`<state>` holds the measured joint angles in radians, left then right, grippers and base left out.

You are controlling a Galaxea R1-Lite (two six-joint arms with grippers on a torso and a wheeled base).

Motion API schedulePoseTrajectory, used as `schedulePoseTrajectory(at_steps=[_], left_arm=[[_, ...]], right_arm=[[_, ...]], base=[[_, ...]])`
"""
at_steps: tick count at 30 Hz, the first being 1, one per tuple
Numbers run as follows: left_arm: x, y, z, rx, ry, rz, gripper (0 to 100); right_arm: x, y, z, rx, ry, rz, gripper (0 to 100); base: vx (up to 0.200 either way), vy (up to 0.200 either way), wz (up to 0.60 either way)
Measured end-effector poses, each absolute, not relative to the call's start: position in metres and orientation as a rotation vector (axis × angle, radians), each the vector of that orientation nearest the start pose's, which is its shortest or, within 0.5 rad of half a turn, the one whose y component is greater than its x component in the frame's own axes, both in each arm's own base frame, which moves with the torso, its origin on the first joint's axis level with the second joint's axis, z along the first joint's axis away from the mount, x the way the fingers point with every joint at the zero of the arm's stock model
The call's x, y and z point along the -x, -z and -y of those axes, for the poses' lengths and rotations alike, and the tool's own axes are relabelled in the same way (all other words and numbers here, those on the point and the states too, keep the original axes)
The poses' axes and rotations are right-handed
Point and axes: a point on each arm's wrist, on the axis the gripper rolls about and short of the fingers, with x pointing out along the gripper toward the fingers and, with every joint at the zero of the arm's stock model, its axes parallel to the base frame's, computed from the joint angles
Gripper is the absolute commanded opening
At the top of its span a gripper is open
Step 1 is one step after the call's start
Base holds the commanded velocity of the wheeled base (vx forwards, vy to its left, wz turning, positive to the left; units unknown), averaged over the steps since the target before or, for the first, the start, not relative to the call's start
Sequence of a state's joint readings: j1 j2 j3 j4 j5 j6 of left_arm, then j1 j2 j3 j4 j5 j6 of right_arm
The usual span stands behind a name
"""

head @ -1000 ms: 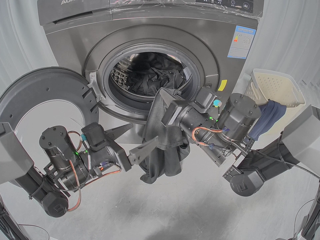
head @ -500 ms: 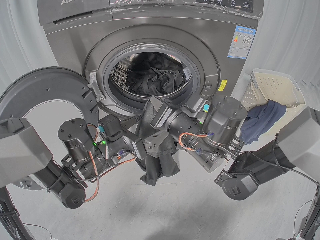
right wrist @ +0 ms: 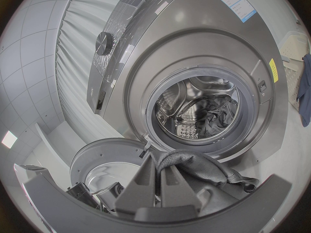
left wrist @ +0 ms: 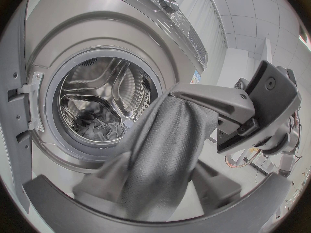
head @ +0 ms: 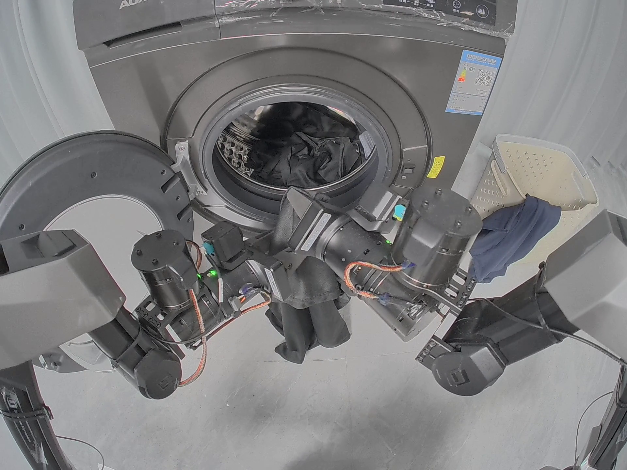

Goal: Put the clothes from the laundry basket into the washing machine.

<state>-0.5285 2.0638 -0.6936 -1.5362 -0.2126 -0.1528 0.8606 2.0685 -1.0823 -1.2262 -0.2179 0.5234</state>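
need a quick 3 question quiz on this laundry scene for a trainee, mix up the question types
1. True or false: the washing machine door is shut.
2. What holds the dark grey garment up in front of the drum opening?
A. the right pincer
B. a person's hand
C. nothing, it lies flat on the floor
3. Fill in the blank: the blue garment hangs over the rim of the ____.

Key
1. False: the door stands open, swung out to the robot's left.
2. A
3. laundry basket
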Motion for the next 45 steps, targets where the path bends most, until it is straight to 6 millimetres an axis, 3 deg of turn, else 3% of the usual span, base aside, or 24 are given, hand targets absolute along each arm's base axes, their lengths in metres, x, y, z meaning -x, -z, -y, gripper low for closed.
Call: schedulePoseTrajectory(at_steps=[8, 14, 15, 23, 32, 38, 45], left_arm=[[-0.298, -0.131, 0.181, 0.177, 0.754, 0.128, 0], [-0.274, -0.146, 0.169, 0.178, 0.764, 0.139, 0], [-0.268, -0.147, 0.166, 0.178, 0.766, 0.137, 0], [-0.252, -0.162, 0.148, 0.178, 0.76, 0.166, 0], [-0.249, -0.178, 0.132, 0.175, 0.787, 0.222, 0], [-0.244, -0.191, 0.126, 0.178, 0.798, 0.272, 0], [-0.235, -0.204, 0.123, 0.189, 0.809, 0.316, 0]], right_arm=[[-0.263, -0.183, -0.302, -0.627, -0.688, 0.036, 0], [-0.261, -0.182, -0.301, -0.618, -0.695, 0.038, 0], [-0.26, -0.182, -0.3, -0.615, -0.698, 0.04, 100], [-0.247, -0.166, -0.289, -0.496, -0.73, 0.04, 100], [-0.234, -0.122, -0.246, -0.232, -0.735, -0.087, 100], [-0.245, -0.1, -0.215, -0.139, -0.681, -0.145, 100], [-0.27, -0.078, -0.206, -0.101, -0.639, -0.157, 100]], base=[[0.0, 0.0, 0.0], [0.0, 0.0, 0.0], [0.0, 0.0, 0.0], [0.0, 0.0, 0.0], [0.0, 0.0, 0.0], [0.0, 0.0, 0.0], [0.0, 0.0, 0.0]])
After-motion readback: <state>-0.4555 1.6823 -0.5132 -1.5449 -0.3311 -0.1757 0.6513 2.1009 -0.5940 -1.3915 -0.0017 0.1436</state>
